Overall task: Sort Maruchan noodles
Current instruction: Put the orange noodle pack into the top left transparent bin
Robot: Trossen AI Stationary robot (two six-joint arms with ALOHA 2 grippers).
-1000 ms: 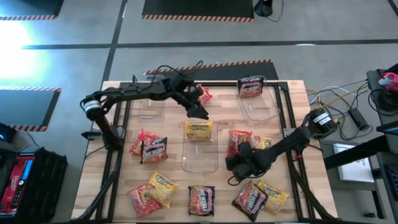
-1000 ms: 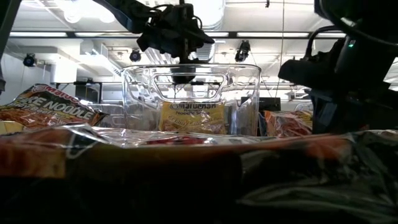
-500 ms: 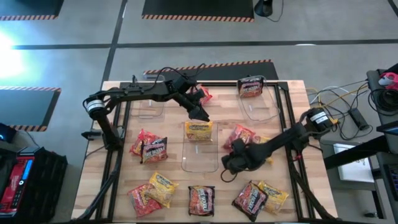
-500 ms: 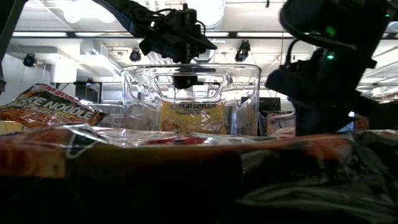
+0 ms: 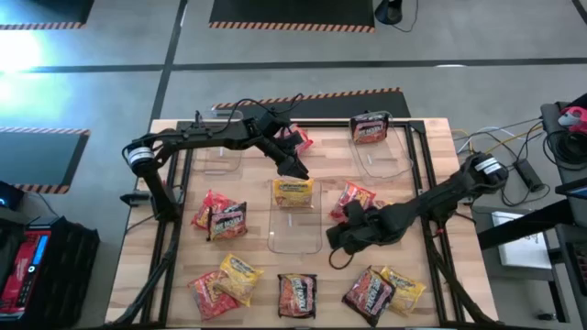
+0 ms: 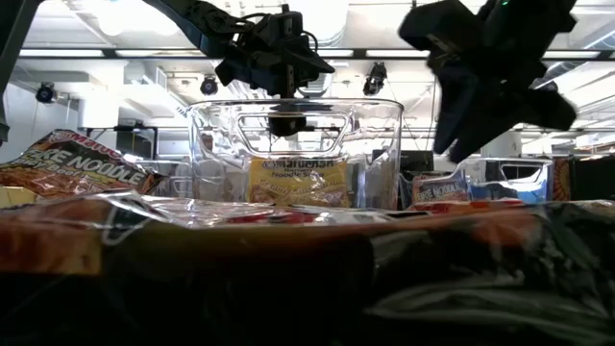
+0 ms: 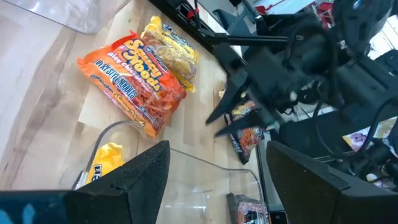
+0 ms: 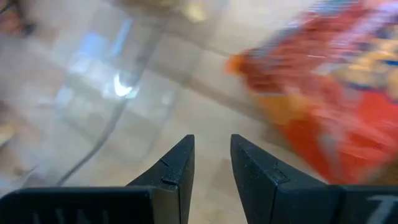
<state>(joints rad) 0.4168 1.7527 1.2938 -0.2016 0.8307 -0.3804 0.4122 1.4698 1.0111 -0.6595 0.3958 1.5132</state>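
Rising off the red crinkly noodle packet (image 5: 356,196), right gripper (image 5: 337,236) shows narrowly parted, seemingly empty fingers; left gripper (image 5: 298,170) hovers open above the clear plastic middle bin (image 5: 295,231).

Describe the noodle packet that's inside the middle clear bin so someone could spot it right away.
Find the middle bin of the three clear ones on the wooden table. The yellow packet lies at its far end, just below the left gripper. It is the only packet in that bin, and the only yellow one inside any bin.

A robotics lab: hazard-striped floor tape (image 5: 307,95), loose cables (image 5: 514,147), and strip-lit ceiling (image 6: 115,53) surround the wooden table (image 5: 440,165).
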